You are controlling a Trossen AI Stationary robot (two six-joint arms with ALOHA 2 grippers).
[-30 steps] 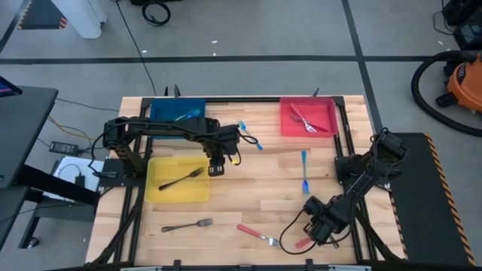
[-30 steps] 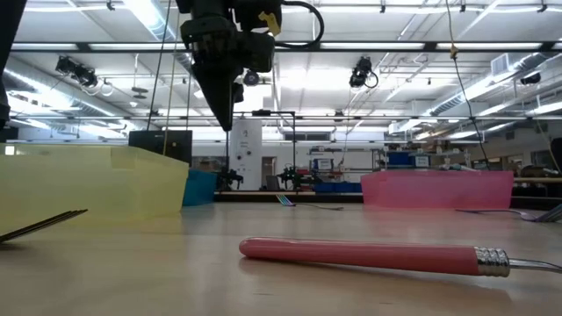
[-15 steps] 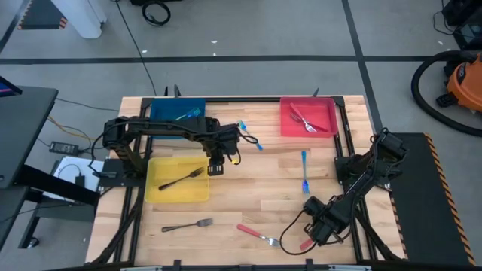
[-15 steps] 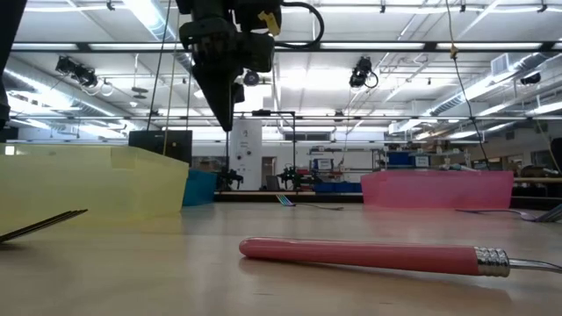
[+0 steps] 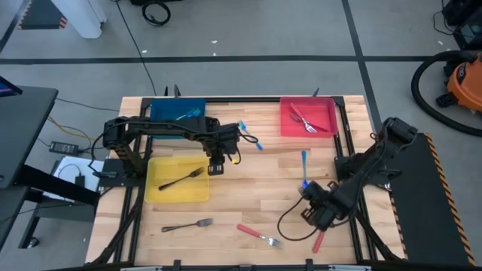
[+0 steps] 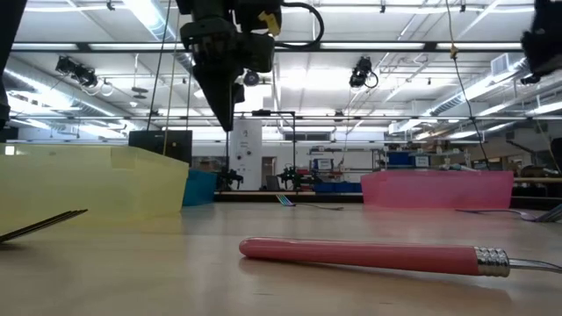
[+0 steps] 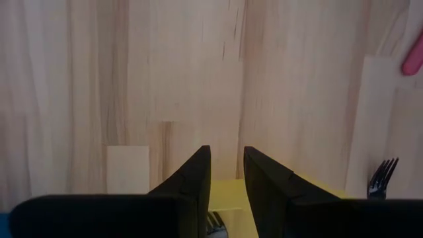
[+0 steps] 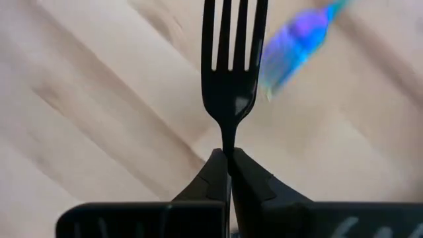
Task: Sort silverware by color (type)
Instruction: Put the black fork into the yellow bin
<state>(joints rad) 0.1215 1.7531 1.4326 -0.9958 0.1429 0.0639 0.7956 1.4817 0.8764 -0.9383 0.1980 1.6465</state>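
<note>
My right gripper (image 5: 319,206) hovers over the table's near right part, shut on a fork (image 8: 233,66) whose tines look dark in the right wrist view. A red handle (image 5: 318,240) sticks out beneath it. My left gripper (image 5: 215,161) hangs above the yellow tray's right edge (image 5: 208,181), fingers pointing down with a narrow gap and holding nothing. A black fork (image 5: 181,179) lies in the yellow tray. Flat on the table lie another black fork (image 5: 188,224), a red fork (image 5: 258,235) and blue forks (image 5: 304,170). My right gripper pinches the fork at its thin neck (image 8: 228,142), just below the tines, between its two fingers. The tines (image 8: 234,39) stick out past the fingertips. The fork appears lifted clear of the table, with the red handle end trailing under the gripper in the high view.
The blue tray (image 5: 162,111) at the far left holds teal forks. The red tray (image 5: 329,120) at the far right holds forks. A blue fork (image 5: 251,139) lies near my left arm. A black frame runs round the table. Bare wood shows in the middle.
My right gripper has moved up and toward the far edge, carrying the fork with it; the red handle end has shifted toward the right. The right arm now shows at the low view's upper right. My left arm has kept still.
</note>
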